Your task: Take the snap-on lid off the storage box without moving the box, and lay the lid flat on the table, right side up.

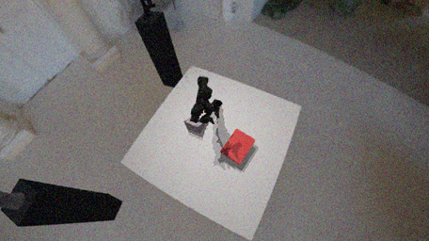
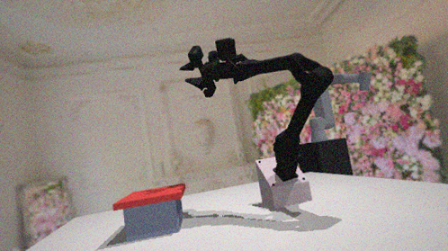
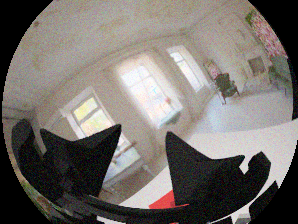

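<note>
The red lid [image 1: 244,143] [image 2: 147,198] [image 3: 162,200] sits on top of the blue-grey storage box [image 2: 153,220], and its rim overhangs the sides. The box stands upright on the white table [image 1: 161,158] [image 2: 252,246] [image 3: 262,145]; from above, the lid hides it. My gripper [image 1: 216,119] [image 2: 183,75] [image 3: 143,132] is open and empty. It hangs high above the table, between the arm's base and the box, with its fingers pointing roughly level toward the box's side. The arm's shadow falls across part of the lid.
The arm's pale base block [image 1: 195,127] [image 2: 285,193] stands on the table beside the box, some way off. Two black pedestals [image 1: 160,46] [image 1: 67,206] carrying other arms stand off the table, one near its back corner.
</note>
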Motion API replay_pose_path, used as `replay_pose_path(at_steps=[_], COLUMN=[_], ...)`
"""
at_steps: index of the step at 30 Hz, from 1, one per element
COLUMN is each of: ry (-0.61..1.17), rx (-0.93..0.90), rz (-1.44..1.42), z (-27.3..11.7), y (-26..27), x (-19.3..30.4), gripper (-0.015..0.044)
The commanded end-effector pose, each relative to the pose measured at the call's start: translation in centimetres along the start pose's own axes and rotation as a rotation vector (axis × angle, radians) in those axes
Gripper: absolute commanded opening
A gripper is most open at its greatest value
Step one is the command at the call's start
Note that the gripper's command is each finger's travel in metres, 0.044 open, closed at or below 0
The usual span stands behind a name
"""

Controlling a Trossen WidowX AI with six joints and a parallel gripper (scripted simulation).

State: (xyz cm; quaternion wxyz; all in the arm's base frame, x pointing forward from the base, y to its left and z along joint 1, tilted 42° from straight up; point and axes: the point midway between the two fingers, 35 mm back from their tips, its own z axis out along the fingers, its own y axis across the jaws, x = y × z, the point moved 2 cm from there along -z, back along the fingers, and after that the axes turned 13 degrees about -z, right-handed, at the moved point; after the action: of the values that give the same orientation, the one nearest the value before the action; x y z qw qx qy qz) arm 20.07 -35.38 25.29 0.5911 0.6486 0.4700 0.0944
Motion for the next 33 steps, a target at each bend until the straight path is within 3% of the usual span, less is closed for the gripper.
replay_pose_path(at_steps=[1,8,14,18,30,33], ry=[0.204,0.500,0.806,0.897,0.922,0.922], rx=[0.038,0.133,0.300,0.366,0.387,0.388], rz=[0.116,0.298,0.511,0.581,0.600,0.600], z=[0.7,0.1,-2.9,-4.3,-4.8,-5.1], y=[-1.9,-4.8,-8.0,-8.9,-9.3,-10.8], x=[5.7,14.0,22.4,24.8,25.6,28.1], gripper=[0.0235,0.0235,0.0235,0.0235,0.0235,0.0235])
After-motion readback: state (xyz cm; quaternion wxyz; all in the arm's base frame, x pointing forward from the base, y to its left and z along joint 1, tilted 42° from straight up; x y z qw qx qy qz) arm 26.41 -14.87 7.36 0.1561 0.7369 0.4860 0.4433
